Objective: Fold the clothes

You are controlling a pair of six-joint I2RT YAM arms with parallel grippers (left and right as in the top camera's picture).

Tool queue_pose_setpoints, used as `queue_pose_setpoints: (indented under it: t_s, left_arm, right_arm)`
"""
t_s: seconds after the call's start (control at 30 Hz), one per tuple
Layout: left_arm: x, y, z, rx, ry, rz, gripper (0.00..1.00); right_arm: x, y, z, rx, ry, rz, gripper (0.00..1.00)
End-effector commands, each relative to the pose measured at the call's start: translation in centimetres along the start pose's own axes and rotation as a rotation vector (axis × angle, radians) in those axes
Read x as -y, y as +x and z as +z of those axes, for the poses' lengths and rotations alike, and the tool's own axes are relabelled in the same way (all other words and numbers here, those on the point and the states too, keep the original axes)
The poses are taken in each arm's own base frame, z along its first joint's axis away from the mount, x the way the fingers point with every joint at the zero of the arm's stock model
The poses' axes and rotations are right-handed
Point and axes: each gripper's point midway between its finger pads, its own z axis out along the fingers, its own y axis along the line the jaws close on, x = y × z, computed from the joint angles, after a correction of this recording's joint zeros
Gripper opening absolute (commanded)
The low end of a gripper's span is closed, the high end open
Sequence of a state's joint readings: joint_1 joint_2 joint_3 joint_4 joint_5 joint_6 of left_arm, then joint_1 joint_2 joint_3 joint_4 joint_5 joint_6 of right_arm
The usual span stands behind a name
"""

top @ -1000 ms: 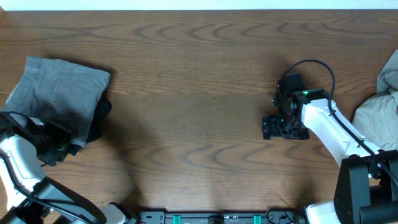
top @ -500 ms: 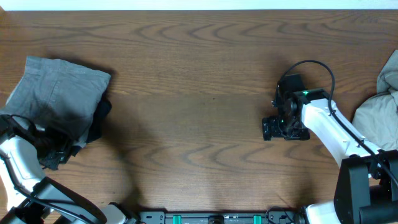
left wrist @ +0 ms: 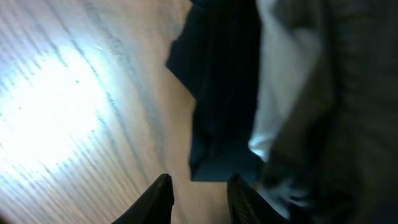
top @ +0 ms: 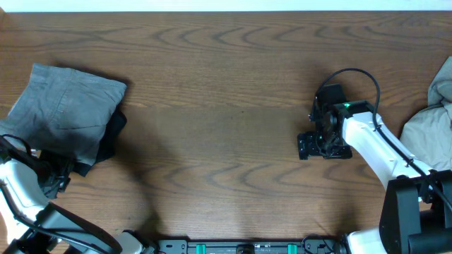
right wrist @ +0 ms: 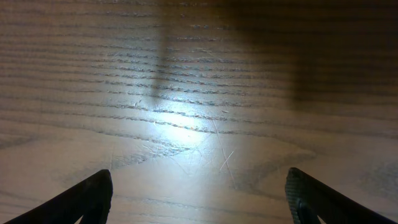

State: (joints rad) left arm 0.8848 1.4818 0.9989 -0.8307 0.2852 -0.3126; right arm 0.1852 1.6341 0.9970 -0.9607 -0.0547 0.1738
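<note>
1. Position of shorts (top: 70, 109): bundled at the left end of the table (top: 226, 85), with dark cloth (top: 113, 137) showing under their right edge.
2. State of left gripper (top: 55, 176): just beside the shorts' near edge; jaws narrowly apart, bare wood between them, nothing held.
3. State of right gripper (top: 318, 144): jaws spread wide over bare wood, empty.
4. Position of beige garment (top: 431, 120): crumpled at the table's right edge.

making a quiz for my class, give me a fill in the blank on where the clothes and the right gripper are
The grey shorts lie at the table's ___ end. The beige garment sits at its ___ edge. The right gripper hangs over bare wood with jaws ___.
Missing words: left; right; open.
</note>
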Motion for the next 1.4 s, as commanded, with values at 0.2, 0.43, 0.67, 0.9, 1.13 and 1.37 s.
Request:
queue_pose_setpoints:
  t_s: [0.2, 0.43, 0.67, 0.9, 1.13, 1.37]
  left_arm:
    - [5.2, 1.2, -7.2, 0.155, 0.237, 0.154, 0.32]
    - [10.9, 6.6, -10.7, 0.228, 0.361, 0.545, 0.40]
    - [15.0, 13.2, -11.1, 0.178, 0.450, 0.902, 0.48]
    - [16.3, 16.3, -9.8, 0.181, 0.372, 1.084, 0.84]
    - [16.4, 17.8, -9.3, 0.146, 0.360, 1.135, 0.98]
    - [14.3, 18.8, -9.2, 0.076, 0.320, 1.148, 0.98]
  right_arm:
    - [-0.6, -0.5, -0.2, 0.028, -0.040, -0.014, 0.89]
    - [-3.3, -2.7, -0.7, 0.114, -0.186, -0.030, 0.99]
    - [-3.9, -5.3, -1.6, 0.220, -0.213, -0.042, 0.99]
    - [-4.6, -9.2, -5.1, 0.357, -0.227, -0.091, 0.99]
    - [-3.9, -11.3, -9.8, 0.417, -0.228, -0.066, 0.99]
    - [-3.2, -9.5, -11.9, 0.393, -0.219, -0.047, 0.99]
